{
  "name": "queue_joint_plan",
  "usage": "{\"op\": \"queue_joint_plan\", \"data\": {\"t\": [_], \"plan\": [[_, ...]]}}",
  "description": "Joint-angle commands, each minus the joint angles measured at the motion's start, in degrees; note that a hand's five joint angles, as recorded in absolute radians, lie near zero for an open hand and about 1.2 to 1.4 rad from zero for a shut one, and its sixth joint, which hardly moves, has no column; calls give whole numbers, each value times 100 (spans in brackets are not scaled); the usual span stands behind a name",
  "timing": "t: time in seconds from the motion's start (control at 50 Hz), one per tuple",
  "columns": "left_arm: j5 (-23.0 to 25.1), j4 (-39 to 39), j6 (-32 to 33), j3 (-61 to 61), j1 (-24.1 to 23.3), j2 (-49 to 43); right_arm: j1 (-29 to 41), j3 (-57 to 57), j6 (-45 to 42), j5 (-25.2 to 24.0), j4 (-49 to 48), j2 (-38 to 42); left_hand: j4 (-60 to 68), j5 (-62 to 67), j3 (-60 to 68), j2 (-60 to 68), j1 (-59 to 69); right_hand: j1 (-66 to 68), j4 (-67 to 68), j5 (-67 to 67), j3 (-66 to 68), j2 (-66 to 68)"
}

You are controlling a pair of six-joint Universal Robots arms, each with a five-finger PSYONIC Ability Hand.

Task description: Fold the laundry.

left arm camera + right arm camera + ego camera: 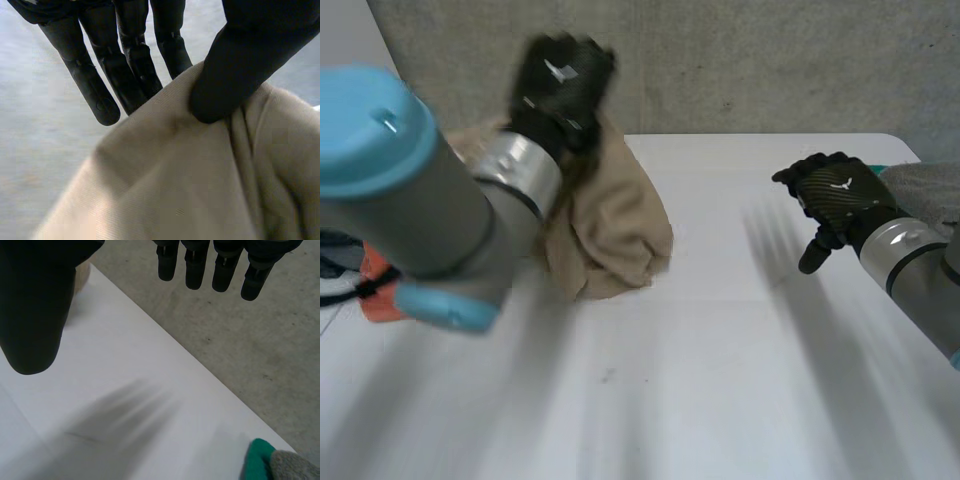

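A beige cloth point(610, 235) hangs bunched from my left hand point(560, 85), which is raised above the table's far left. In the left wrist view the thumb point(230, 75) presses the beige cloth point(200, 180) against the straight fingers point(125, 65), so the hand is shut on its top edge. The cloth's lower end rests on the white table point(720, 380). My right hand point(835, 200) hovers at the right above the table, apart from the cloth. Its fingers point(215, 265) are straight and hold nothing.
A grey cloth point(930, 190) lies at the table's far right edge, seen beside a green piece point(257, 460) in the right wrist view. An orange item point(380, 290) sits at the left edge. A concrete wall stands behind the table.
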Motion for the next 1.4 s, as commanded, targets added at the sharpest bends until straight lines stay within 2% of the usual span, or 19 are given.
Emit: {"op": "queue_joint_plan", "data": {"t": [0.02, 0.1, 0.18, 0.2, 0.26, 0.3, 0.36, 0.44, 0.5, 0.62, 0.7, 0.76, 0.86, 0.98, 1.18, 1.26, 1.36, 1.38, 1.4], "plan": [[395, 163, -591, -1036, -870, -133, -237, -72, 18, -26, 21, 32, 1128, 1556, 1184, 1149, 1175, -336, -245, -283, -185, -230], [404, 32, -689, -1661, -1205, -46, -351, -125, 0, -26, 21, 49, 1128, 1556, 1184, 1149, 1175, -336, -245, -283, -185, -230], [176, -39, -513, -2057, -1267, 323, -431, -204, 0, -79, 30, 111, -2023, -1595, -1967, -2002, -1976, -336, -245, -283, -185, -230], [28, -56, -382, -2153, -1223, 524, -431, -239, 0, -114, 48, 146, -3681, -3253, -3625, -3660, -3634, -336, -245, -283, -185, -230], [-297, -39, 4, -2277, -1039, 963, -396, -274, -8, -184, 118, 199, -5106, -4679, -5051, -5086, -5060, -336, -245, -283, -185, -230], [-421, -21, 181, -2295, -881, 1158, -317, -292, -17, -281, 197, 234, -5311, -4884, -5256, -5291, -5265, -336, -245, -283, -185, -230], [-484, 14, 348, -2207, -433, 1431, -176, -283, -61, -404, 285, 252, -5380, -4952, -5324, -5359, -5333, -336, -245, -283, -185, -230], [-247, -100, 279, -1917, 130, 1484, -18, -265, -105, -579, 382, 252, -5212, -4784, -5157, -5191, -5165, -336, -245, -283, -185, -230], [-141, -756, 121, -1716, 420, 1388, 158, -300, -323, -895, 530, 234, -5111, -4683, -5055, -5090, -5064, -336, -245, -283, -185, -230], [-290, -2129, -327, -1732, 579, 1291, 343, -555, -1290, -1616, 812, 260, -5043, -4616, -4988, -5023, -4997, -336, -245, -283, -185, -230], [-685, -2421, -775, -2039, 649, 1273, 527, -1116, -2072, -1959, 1067, 584, -5060, -4632, -5005, -5039, -5013, -336, -245, -283, -185, -230], [-1133, -2316, -1075, -2347, 702, 1282, 790, -1758, -2302, -1890, 1444, 1006, -5160, -4733, -5105, -5140, -5114, -336, -245, -283, -185, -230], [-1415, -2069, -1260, -2804, 948, 1255, 1133, -2681, -2355, -1889, 1972, 1630, -5111, -4683, -5055, -5090, -5064, -336, -245, -283, -185, -230], [-968, -2087, -1365, -3305, 1185, 1168, 1537, -3647, -2636, -1854, 1955, 2491, -5060, -4632, -5005, -5039, -5013, -336, -245, -283, -185, -230], [-379, -2087, -1804, -3314, 1159, 667, 1881, -4686, -2786, -1503, 1894, 3687, -5060, -4632, -5005, -5040, -5013, -235, -144, -183, -84, -129], [-246, -2043, -1980, -3069, 923, 334, 1925, -5046, -2838, -1283, 1736, 4065, -5093, -4666, -5038, -5073, -5047, 687, 778, 739, 838, 793], [-316, -1972, -2174, -2594, 641, -133, 1925, -5205, -2716, -1221, 1340, 4251, -4860, -4432, -4804, -4839, -4813, 5896, 5987, 5948, 6047, 6002], [-351, -1955, -2174, -2489, 588, -212, 1925, -5196, -2681, -1221, 1288, 4242, -4525, -4097, -4470, -4505, -4478, 6657, 6748, 6709, 6808, 6763], [-439, -1920, -2200, -2279, 483, -343, 1916, -5179, -2585, -1187, 1200, 4198, -2923, -2495, -2868, -2902, -2876, 6664, 6755, 6717, 6815, 6770]]}}
